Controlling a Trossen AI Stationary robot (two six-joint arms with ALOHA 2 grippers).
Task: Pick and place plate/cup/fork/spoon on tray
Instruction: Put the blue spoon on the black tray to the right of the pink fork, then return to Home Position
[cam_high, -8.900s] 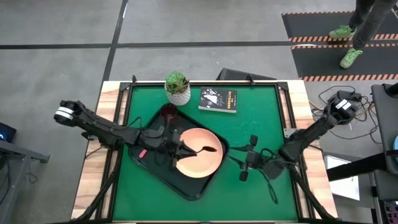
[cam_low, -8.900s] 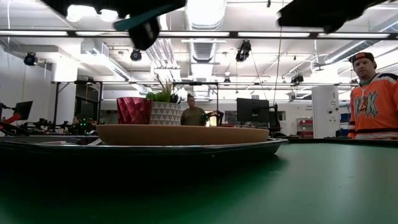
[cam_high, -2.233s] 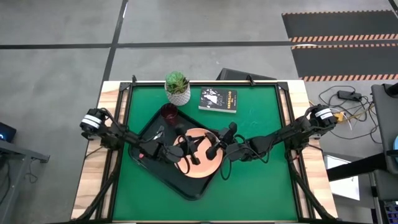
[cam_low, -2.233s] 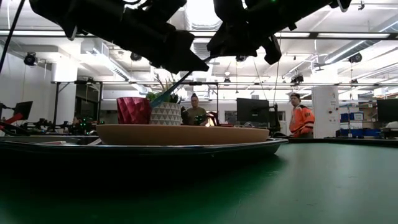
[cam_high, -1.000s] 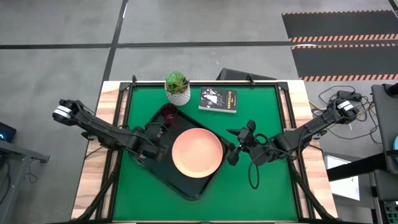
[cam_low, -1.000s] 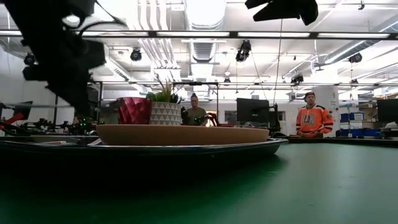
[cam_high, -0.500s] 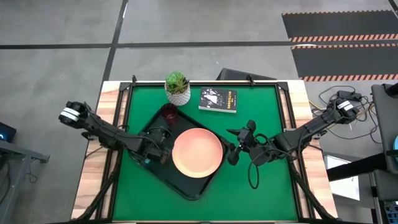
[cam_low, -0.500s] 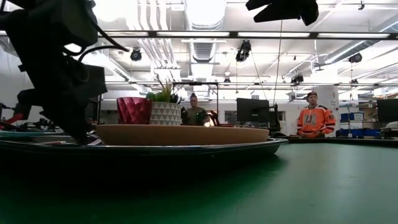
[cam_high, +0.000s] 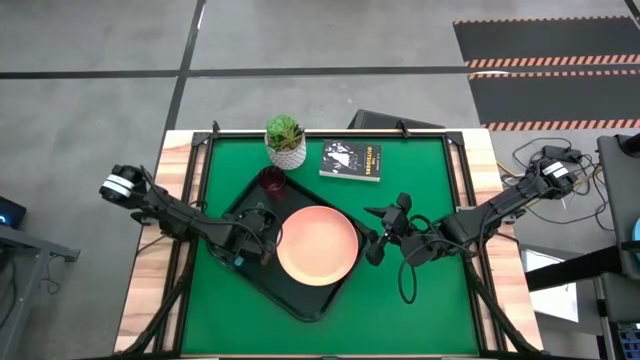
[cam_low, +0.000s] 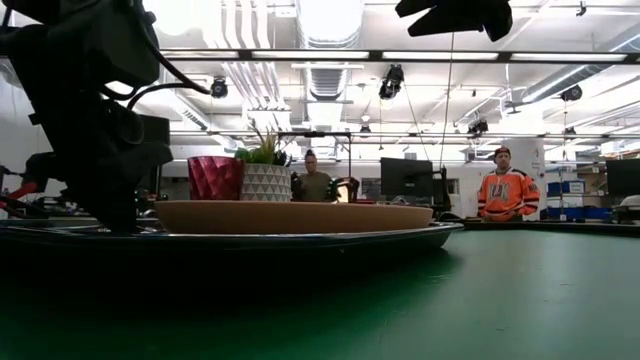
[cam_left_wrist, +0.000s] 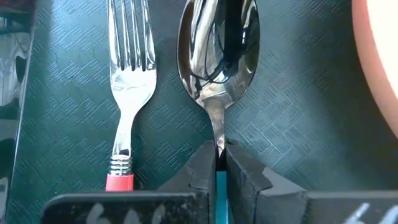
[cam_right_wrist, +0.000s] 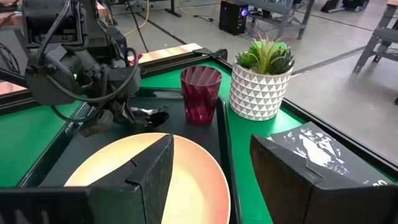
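- Now lowered onto the large black rectangular tray (cam_high: 310, 300), near its left corner: left gripper (cam_left_wrist: 217, 163), jaws pinched narrow on the light-blue handle of the shiny metal spoon (cam_left_wrist: 217, 50); a second ago higher above that spot.
- Evidently set down flat, bowl up, just beside the pink-handled metal fork (cam_left_wrist: 129, 74), parallel and apart from it; release alone likely remaining.
- Already on the tray: round salmon-pink plate (cam_high: 317, 245) at its middle, dark red translucent tumbler cup (cam_high: 271, 181) at the far corner.
- Parked over the green desk (cam_high: 420, 310) just right of the tray: right gripper (cam_high: 376, 236), a little higher than earlier, jaws half open, empty.
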